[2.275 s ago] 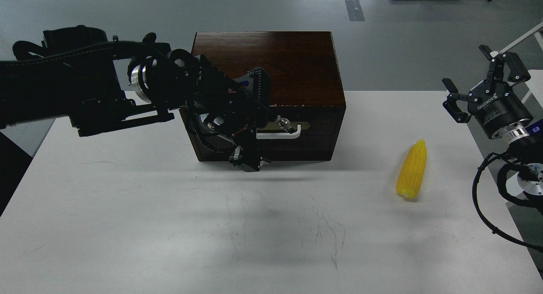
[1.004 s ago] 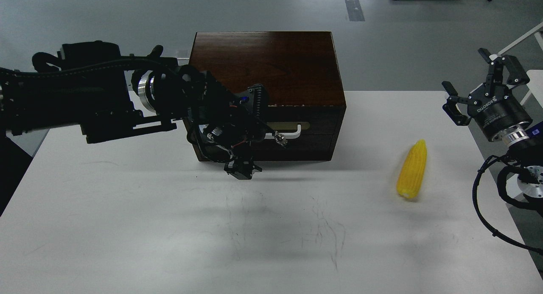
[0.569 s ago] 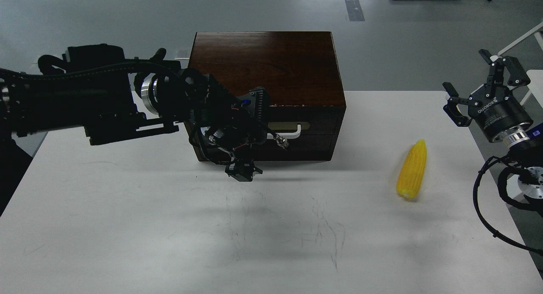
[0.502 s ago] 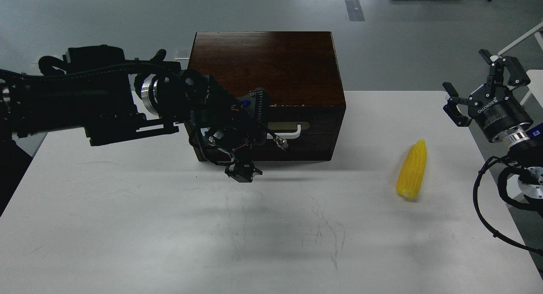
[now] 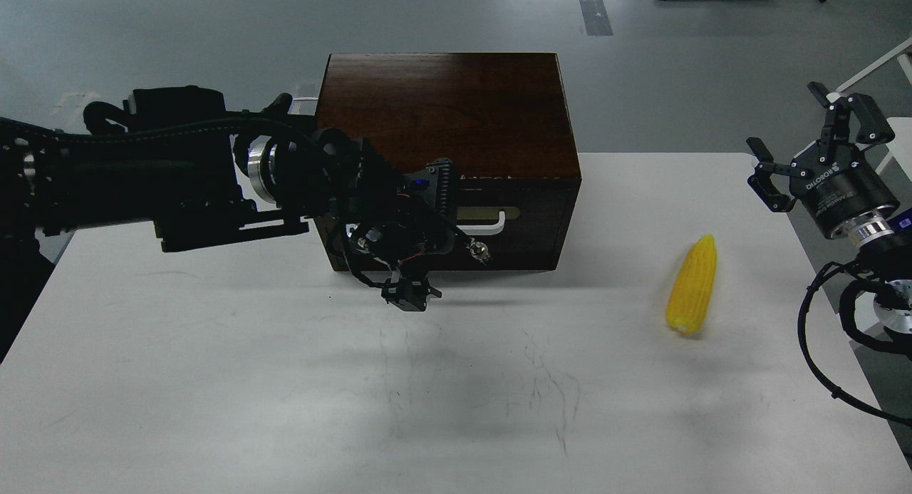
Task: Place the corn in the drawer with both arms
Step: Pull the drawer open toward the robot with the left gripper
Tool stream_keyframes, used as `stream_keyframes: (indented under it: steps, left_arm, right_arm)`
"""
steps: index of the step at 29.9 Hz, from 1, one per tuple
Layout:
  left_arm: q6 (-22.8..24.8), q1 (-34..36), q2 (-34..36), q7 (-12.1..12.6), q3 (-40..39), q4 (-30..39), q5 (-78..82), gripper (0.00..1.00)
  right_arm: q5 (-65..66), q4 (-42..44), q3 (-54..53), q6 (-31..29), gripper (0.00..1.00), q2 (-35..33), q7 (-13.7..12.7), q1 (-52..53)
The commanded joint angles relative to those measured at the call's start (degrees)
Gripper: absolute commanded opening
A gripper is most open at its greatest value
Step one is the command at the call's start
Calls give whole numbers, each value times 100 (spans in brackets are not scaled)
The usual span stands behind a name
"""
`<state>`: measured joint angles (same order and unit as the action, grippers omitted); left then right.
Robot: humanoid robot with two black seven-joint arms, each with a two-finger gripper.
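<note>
The corn (image 5: 691, 286) lies on the white table (image 5: 214, 380) at the right, with its tip pointing away from me. The dark brown box (image 5: 456, 109) stands at the back centre. Its drawer (image 5: 527, 223) looks shut and its white bar handle (image 5: 495, 225) is in view. My left gripper (image 5: 425, 241) is open in front of the drawer's left half, just left of the handle, with its fingers pointing down well above the table. My right gripper (image 5: 809, 141) is open and empty, raised at the table's right edge, behind and to the right of the corn.
The left arm covers the box's left front corner. Cables of the right arm (image 5: 819, 337) hang beside the table's right edge. Faint scratch marks run across the middle of the table. Grey floor lies beyond the table.
My left gripper has dropped lower and drawn back a little from the handle while the arm shifted right. The drawer has stayed shut. The corn has not moved, and the right gripper has barely moved.
</note>
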<state>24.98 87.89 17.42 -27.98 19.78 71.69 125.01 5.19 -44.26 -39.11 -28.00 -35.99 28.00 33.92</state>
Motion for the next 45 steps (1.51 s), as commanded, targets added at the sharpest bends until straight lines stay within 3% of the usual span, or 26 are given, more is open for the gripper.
stream_keyframes:
  steps: [1,45]
  left_arm:
    - [33,26,33,-2,8,117,-1,98]
    - [302,105,728,-2,79,1708,-1,98]
  right_arm:
    - [0,-4,0,0,100,-13,0,0]
    - [0,-39,0,0,100,-101,0,-70]
